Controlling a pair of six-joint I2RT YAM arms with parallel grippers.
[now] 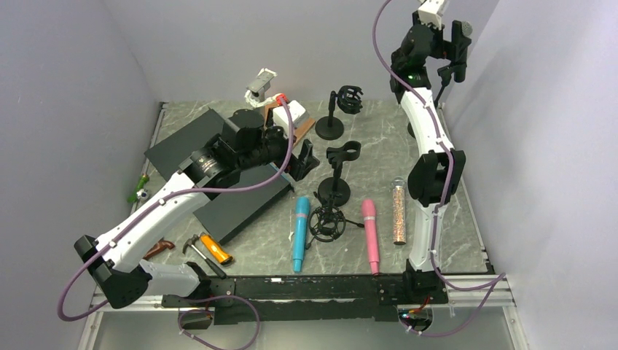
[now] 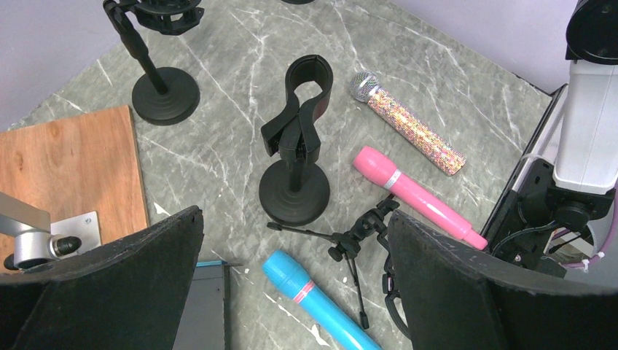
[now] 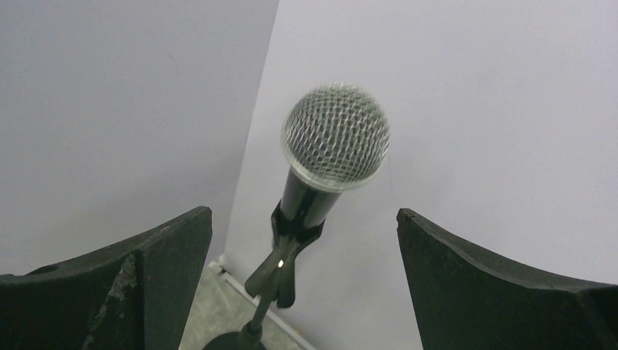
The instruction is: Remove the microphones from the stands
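A black microphone (image 3: 334, 149) with a silver mesh head stands upright in the clip of a thin black stand (image 3: 280, 266) in the back right corner, against the wall. In the top view the microphone (image 1: 462, 30) shows beside my raised right arm. My right gripper (image 3: 302, 213) is open, with the microphone and clip showing between its fingers, which do not touch them; in the top view the right gripper (image 1: 453, 52) is high up. My left gripper (image 2: 293, 214) is open and empty, and hovers over the middle of the table (image 1: 304, 160).
An empty clip stand (image 1: 337, 171) and a shock-mount stand (image 1: 342, 102) stand mid-table. A blue microphone (image 1: 300, 232), a pink one (image 1: 371, 235), a glitter one (image 1: 399, 211) and a small tripod mount (image 1: 327, 222) lie in front. Black boxes (image 1: 218, 168) and tools (image 1: 215, 249) are at left.
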